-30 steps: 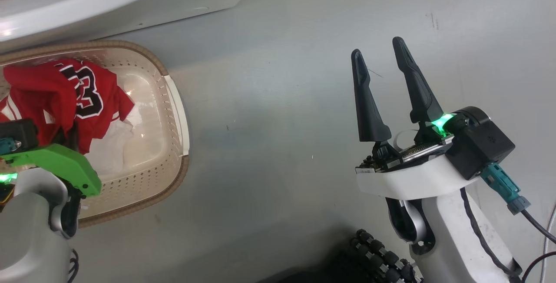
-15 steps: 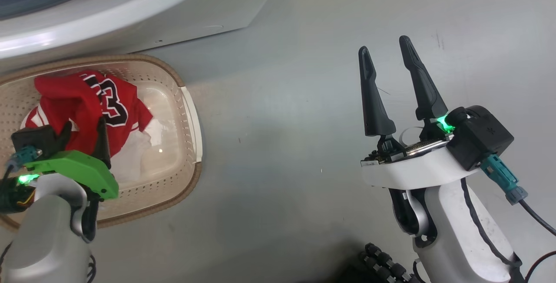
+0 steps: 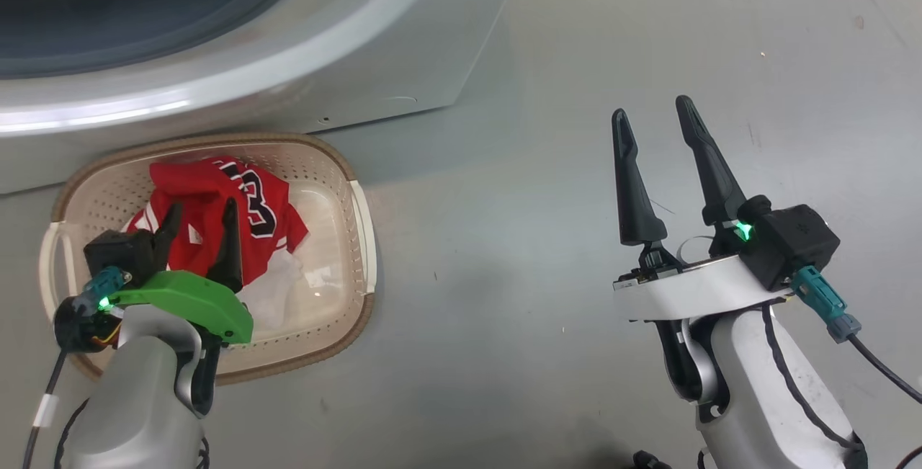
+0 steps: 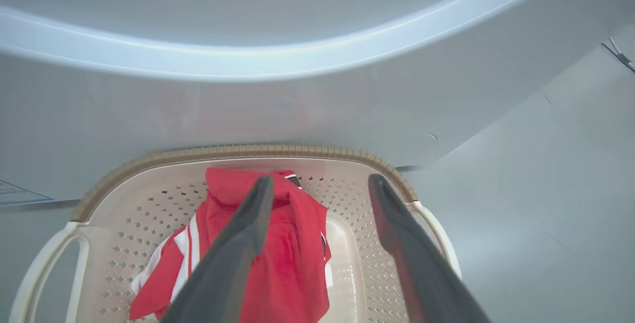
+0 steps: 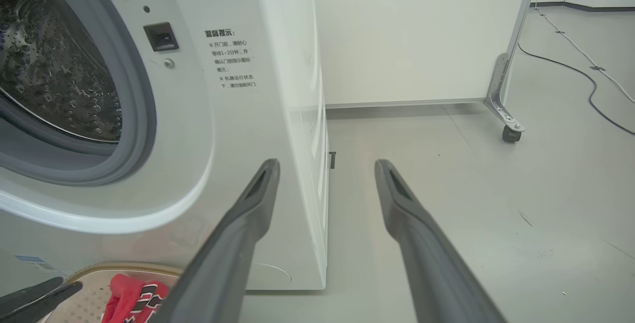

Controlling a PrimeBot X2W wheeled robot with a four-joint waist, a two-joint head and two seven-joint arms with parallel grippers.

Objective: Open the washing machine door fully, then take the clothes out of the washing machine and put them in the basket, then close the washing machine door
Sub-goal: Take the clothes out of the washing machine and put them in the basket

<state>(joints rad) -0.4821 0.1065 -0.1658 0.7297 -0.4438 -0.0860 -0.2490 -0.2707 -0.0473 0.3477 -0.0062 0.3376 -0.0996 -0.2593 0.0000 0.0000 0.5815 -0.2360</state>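
The left claw (image 3: pixel 203 206) hung spread over the jersey (image 3: pixel 209 184) in the basket (image 3: pixel 216 139), perhaps touching it. At three o'clock, the right claw (image 3: pixel 650 107) was spread too.

In the head view the washing machine (image 3: pixel 302 51) is cut by the top edge. The left end effector (image 3: pixel 203 207) covers part of the red jersey (image 3: pixel 194 181), and the jersey hides part of the white cloth (image 3: pixel 277 292). In the left wrist view the bottom edge cuts the basket (image 4: pixel 248 151).

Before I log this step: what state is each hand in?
Left hand: open, empty, over the jersey in the basket.
Right hand: open, empty, over the floor.
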